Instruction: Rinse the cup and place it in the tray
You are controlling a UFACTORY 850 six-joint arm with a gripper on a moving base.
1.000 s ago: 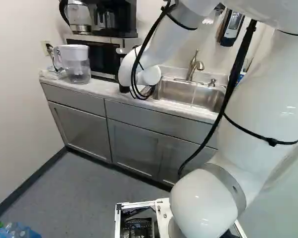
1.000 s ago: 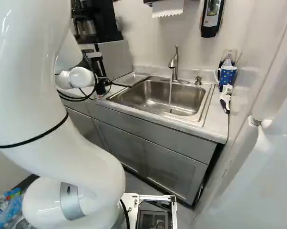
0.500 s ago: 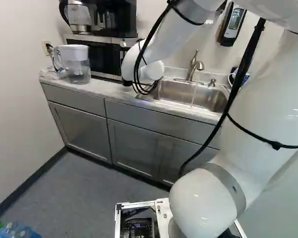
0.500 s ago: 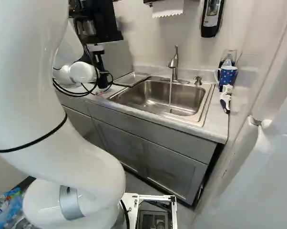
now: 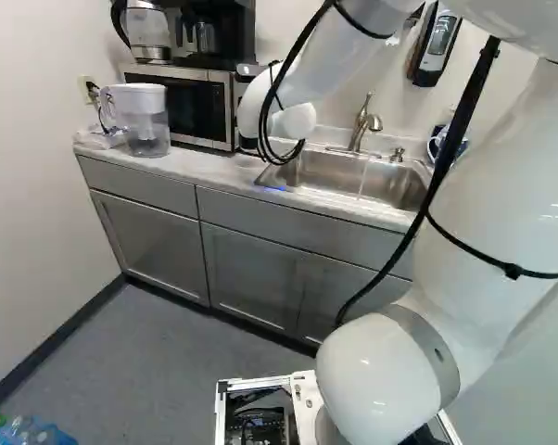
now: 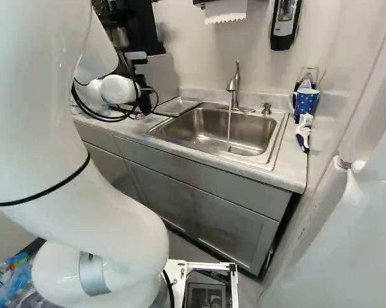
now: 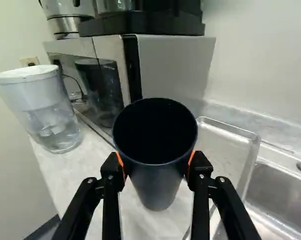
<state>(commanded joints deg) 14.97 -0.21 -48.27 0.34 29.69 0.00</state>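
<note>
Wrist view: claw (image 7: pixel 155 167) pinching black cup (image 7: pixel 155 150) from two sides, below its rim, over counter (image 7: pixel 55 170) beside metal tray (image 7: pixel 223 150). Probably light, stiff; likely slick if wet. That upper-wall hold looks right: moderate squeeze, mouth unblocked.

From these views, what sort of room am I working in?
Probably an office kitchenette or break room: there is a sink with its faucet running, a microwave on the counter, and a water filter pitcher beside it.
</note>
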